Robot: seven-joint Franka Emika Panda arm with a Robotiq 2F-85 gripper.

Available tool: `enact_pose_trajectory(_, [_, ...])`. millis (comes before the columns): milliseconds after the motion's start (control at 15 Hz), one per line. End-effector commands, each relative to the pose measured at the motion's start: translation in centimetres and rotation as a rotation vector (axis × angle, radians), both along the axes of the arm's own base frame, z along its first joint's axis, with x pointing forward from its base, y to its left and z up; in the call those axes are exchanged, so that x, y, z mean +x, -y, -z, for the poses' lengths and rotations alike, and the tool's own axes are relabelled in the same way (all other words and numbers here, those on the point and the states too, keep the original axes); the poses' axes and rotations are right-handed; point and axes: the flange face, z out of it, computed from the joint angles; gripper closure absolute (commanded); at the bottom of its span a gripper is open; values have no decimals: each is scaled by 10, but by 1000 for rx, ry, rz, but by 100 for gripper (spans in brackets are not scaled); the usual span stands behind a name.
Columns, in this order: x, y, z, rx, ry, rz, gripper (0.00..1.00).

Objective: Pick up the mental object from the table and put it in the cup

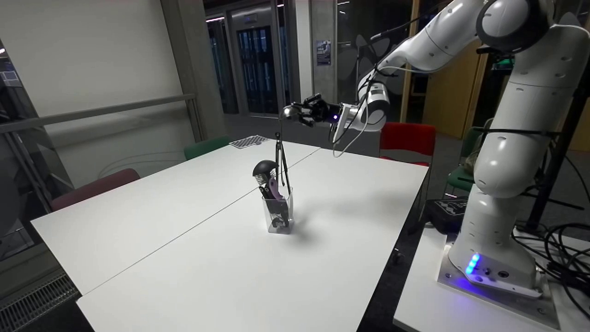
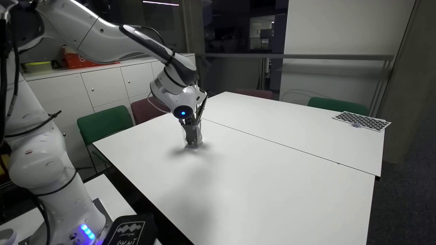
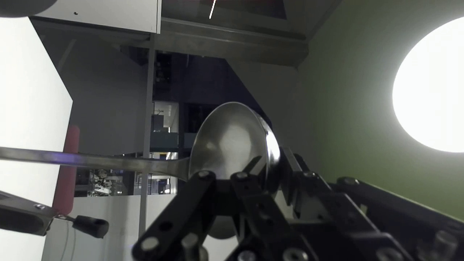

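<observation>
The pincer (image 3: 266, 168) looks pressed onto the bowl of the metal ladle (image 3: 232, 141), one finger across its face and the other along its right side in the wrist view. The ladle is at the centre of that view, its handle running off the left edge; in an exterior view its bowl appears above the clear cup (image 1: 286, 230), which stands on the white table (image 1: 221, 267) near mid-frame.

The likeliest trouble is a slip: the bowl is shiny and rounded, so a small shift in the pinch could let the ladle swivel and throw its handle off line. The cup is crowded with a black-headed utensil (image 1: 265, 167), a purple handle (image 1: 275, 189) and a slender dark tool (image 1: 278, 152); lowering among them could snag the ladle or push the cup, probably light and top-heavy, over. Letting go with the tip outside the rim would drop the ladle on the table.

Whether that tip is inside the cup cannot be told: the thin handle is lost among the dark tools. In an exterior view the robot arm (image 2: 172, 92) blocks the pincer. In the wrist view a hinged tool (image 3: 21, 215) at lower left is cut off, as is a grey shape (image 3: 25, 7) in the upper left corner, too partial to name.
</observation>
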Motion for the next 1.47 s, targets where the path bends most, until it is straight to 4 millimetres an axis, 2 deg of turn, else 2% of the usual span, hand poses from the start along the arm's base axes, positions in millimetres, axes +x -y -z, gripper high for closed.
enact_pose_trajectory(0, [10, 1, -14, 37, 25, -13, 98])
enact_pose_trajectory(400, [21, -5, -3, 47, -42, -45, 98])
enact_pose_trajectory(667, [29, -9, 20, 70, -128, -65, 98])
enact_pose_trajectory(1067, [34, -3, 57, 65, -220, -33, 98])
enact_pose_trajectory(1400, [37, 0, 71, 46, -253, -5, 98])
